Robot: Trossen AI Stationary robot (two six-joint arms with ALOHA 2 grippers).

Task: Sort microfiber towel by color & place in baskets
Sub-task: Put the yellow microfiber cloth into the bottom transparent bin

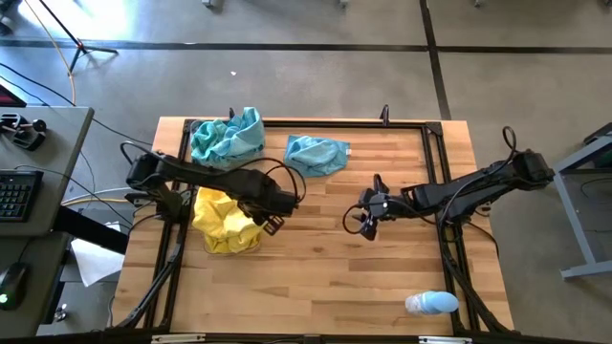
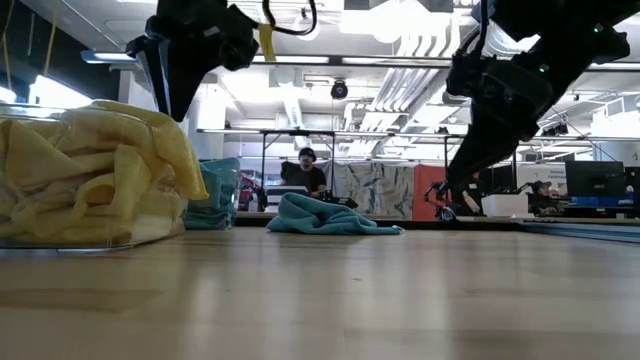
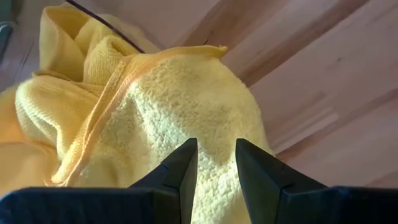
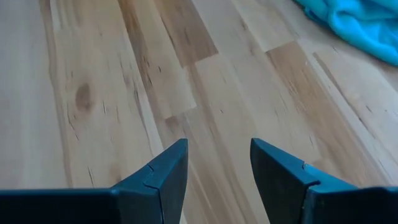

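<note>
Yellow microfiber towels (image 1: pixel 225 222) lie heaped in a clear basket (image 2: pixel 90 238) at the table's left. Teal towels (image 1: pixel 227 137) fill a second basket (image 2: pixel 222 190) behind it, near the far edge. One loose teal towel (image 1: pixel 317 153) lies crumpled on the wood (image 2: pixel 325 217). My left gripper (image 1: pixel 271 222) is open and hovers just above the right edge of the yellow heap (image 3: pixel 186 93), with the fingers (image 3: pixel 216 162) over the cloth but clear of it. My right gripper (image 1: pixel 367 222) is open above bare wood (image 4: pixel 214 155), nearer than the loose teal towel (image 4: pixel 364 25).
A small pale-blue-and-white rounded object (image 1: pixel 432 303) lies near the table's near right corner. Black frame rails (image 1: pixel 442 143) run along the table's sides and far edge. Bare wood stretches between the two grippers and toward the near edge. A person sits in the room beyond (image 2: pixel 310 170).
</note>
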